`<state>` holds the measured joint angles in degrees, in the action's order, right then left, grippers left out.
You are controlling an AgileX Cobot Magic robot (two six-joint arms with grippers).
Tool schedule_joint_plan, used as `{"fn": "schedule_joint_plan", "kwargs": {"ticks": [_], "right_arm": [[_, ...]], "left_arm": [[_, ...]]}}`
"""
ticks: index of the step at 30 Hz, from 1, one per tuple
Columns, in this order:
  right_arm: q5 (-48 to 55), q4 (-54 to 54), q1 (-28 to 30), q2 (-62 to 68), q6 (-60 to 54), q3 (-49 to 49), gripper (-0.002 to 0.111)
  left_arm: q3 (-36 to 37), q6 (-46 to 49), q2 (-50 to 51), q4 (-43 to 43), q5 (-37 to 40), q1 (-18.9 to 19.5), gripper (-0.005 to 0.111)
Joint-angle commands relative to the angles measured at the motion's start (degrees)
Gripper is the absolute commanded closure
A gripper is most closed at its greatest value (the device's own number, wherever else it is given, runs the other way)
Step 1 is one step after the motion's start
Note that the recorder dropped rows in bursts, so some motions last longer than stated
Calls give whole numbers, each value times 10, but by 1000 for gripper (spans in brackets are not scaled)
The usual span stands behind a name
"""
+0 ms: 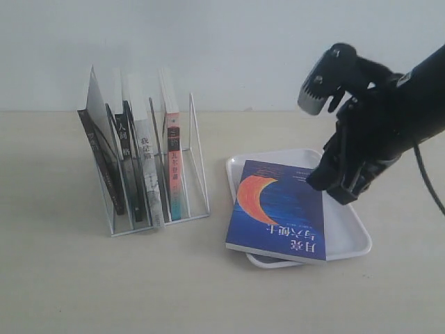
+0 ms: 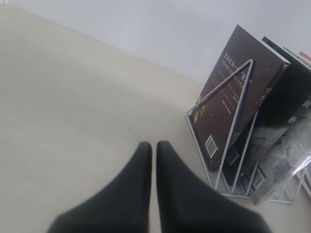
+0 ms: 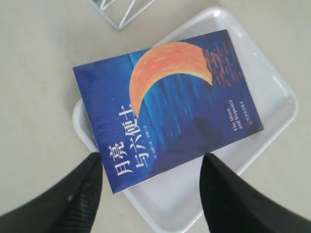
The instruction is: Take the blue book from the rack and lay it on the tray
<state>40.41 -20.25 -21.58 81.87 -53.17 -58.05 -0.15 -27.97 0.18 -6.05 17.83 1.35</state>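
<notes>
The blue book [image 1: 279, 210] with its orange crescent lies flat, cover up, on the white tray [image 1: 348, 233], its near corner overhanging the tray's front rim. In the right wrist view the book [image 3: 170, 104] rests across the tray [image 3: 272, 97] below my right gripper [image 3: 151, 167], which is open and holds nothing. That gripper [image 1: 335, 186] hovers above the tray's right side. The wire rack [image 1: 196, 139] stands to the left with several books in it. My left gripper [image 2: 154, 146] is shut and empty, low over the table beside the rack [image 2: 233, 126].
The rack holds dark-spined books [image 1: 118, 174], a grey one and a book with a red-pink and teal spine [image 1: 174, 167]. Its rightmost slot holds that last book. A white wall runs behind the beige table [image 1: 69, 278].
</notes>
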Motion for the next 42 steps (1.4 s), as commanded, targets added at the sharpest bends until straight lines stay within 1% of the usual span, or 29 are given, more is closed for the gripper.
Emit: {"fn": "schedule_joint_plan", "kwargs": {"ticks": [1, 2, 3, 4, 6, 7, 13, 33, 36, 38, 42], "right_arm": [[-10, 3, 4, -45, 57, -3, 52], [-12, 2, 4, -47, 72, -3, 56], [-12, -1, 4, -47, 91, -3, 63], [-12, -2, 4, -46, 107, -3, 74], [-11, -2, 4, -41, 127, -3, 103], [-11, -2, 4, -41, 134, -3, 108], [-34, -4, 4, -41, 139, -3, 107], [-38, -4, 4, -41, 139, -3, 107], [-50, 3, 4, -41, 99, -3, 107], [-62, 1, 4, -42, 99, -3, 107], [-76, 1, 4, -101, 99, -3, 107]], "left_arm": [[2, 2, -2, 5, -3, 1, 103], [2, 2, -2, 5, -3, 1, 103], [2, 2, -2, 5, -3, 1, 103], [2, 2, -2, 5, -3, 1, 103], [2, 2, -2, 5, -3, 1, 103], [2, 2, -2, 5, -3, 1, 103], [2, 2, -2, 5, -3, 1, 103], [2, 2, -2, 5, -3, 1, 103], [2, 2, -2, 5, -3, 1, 103], [2, 2, -2, 5, -3, 1, 103], [2, 2, -2, 5, -3, 1, 103]]}}
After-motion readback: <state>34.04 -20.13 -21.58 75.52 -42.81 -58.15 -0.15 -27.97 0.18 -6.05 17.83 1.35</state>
